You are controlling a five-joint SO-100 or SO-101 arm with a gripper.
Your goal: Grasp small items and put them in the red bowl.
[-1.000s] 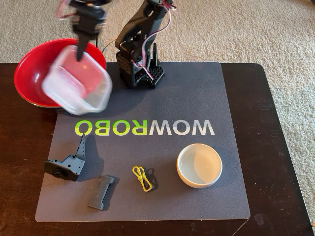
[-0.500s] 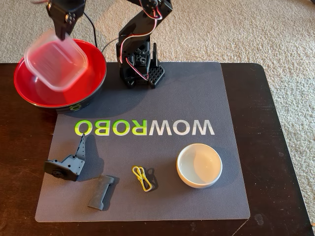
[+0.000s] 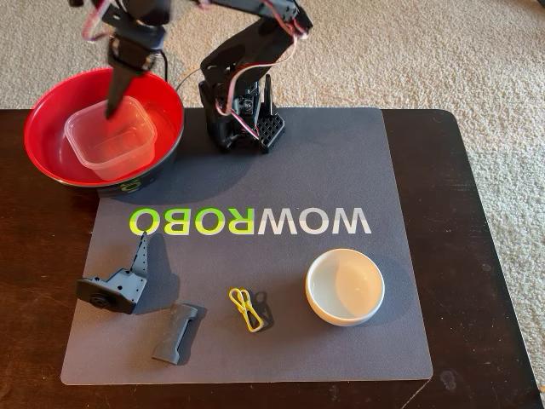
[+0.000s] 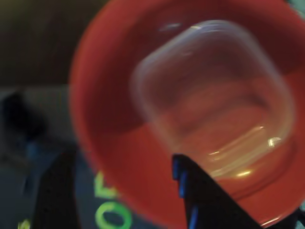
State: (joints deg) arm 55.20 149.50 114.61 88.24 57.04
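your gripper [image 4: 119, 191] hangs with jaws apart over the glossy red bowl [image 3: 51, 128] holding a clear squarish tub [image 3: 111, 136].

A red bowl [image 3: 51, 128] with a black outer rim holds a clear container [image 3: 111, 136]. The grey mat [image 3: 358, 341] carries lime-green and white lettering [image 3: 249, 221]. Near the front lie a yellow clip [image 3: 245, 308] and a white bowl [image 3: 345, 287]; the table [image 3: 477, 256] is dark brown.

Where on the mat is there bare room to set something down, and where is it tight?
Free: the mat between the arm base and the white bowl, including its right edge. Also the strip between the yellow clip and white bowl. Crowded: front-left corner, with the black bracket and grey handle close together, and the red bowl, filled by the clear container.
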